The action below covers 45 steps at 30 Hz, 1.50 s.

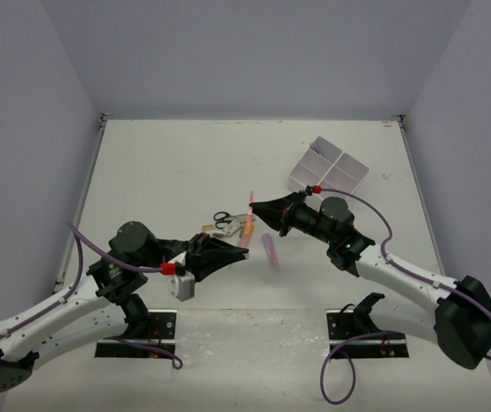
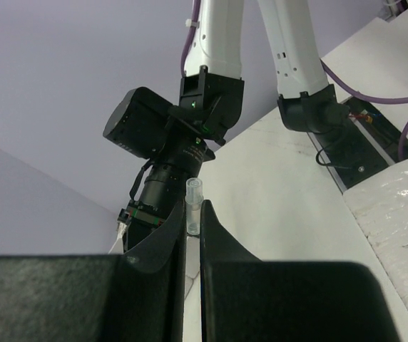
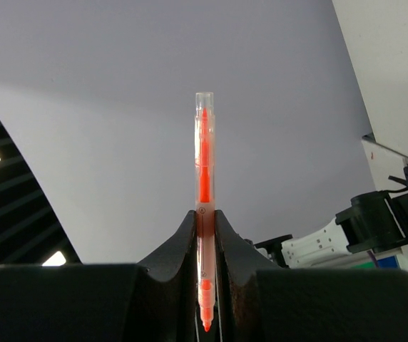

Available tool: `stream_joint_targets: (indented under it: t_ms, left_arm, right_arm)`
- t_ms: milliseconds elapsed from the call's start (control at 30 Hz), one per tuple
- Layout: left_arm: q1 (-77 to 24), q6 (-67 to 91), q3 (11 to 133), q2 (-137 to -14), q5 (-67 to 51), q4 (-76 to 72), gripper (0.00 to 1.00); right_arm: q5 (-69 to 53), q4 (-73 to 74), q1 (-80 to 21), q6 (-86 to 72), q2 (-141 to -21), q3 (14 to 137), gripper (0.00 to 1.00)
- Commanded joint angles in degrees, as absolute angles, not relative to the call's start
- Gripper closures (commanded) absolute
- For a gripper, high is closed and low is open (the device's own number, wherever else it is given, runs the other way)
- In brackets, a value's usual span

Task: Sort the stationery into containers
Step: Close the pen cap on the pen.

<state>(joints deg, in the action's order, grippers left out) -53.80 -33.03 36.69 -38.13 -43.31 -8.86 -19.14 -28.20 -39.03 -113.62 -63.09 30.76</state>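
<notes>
Orange marker point(image 3: 203, 206) with clear cap, clamped in right fingers point(image 3: 179, 246), left fingers point(image 2: 154, 249) closed on small clear cap point(image 2: 194, 203)

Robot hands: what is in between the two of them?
The orange marker, seen in the top view. It runs from the right gripper towards the left gripper, and only the right is shut on it.

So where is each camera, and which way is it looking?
Top external: high behind the robot, looking down at the white table; left arm and right arm show.
Left wrist: on the left gripper, facing the right arm; its black fingers show.
Right wrist: on the right gripper, facing the grey wall; its fingers show.
Shared: top external and right wrist see the orange marker with a clear cap.
</notes>
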Motion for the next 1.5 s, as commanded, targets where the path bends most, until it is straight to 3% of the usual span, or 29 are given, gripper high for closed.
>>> stream_joint_targets:
  t_ms: [0,467,1000,1467]
  left_arm:
    - [-54.0,-34.7,36.5,-38.7,-42.1,-11.8,1.0]
    - [-54.1,-40.7,36.3,-36.2,-38.2,-6.1,1.0]
    - [-54.0,-41.0,27.5,-29.6,-31.3,-16.8,1.0]
    - [-54.0,-43.0,25.3,-28.0,-29.6,-14.5,1.0]
  right_arm:
    - [-20.7,-32.2,-39.0,-117.3,-63.1,32.8,1.0]
    - [-24.7,-36.6,-39.0,-116.2,-64.4,30.9,1.0]
    - [-26.2,-29.5,-39.0,-108.7,-68.9,37.4,1.0]
    - [-26.6,-32.0,-38.9,-107.8,-71.1,37.3,1.0]
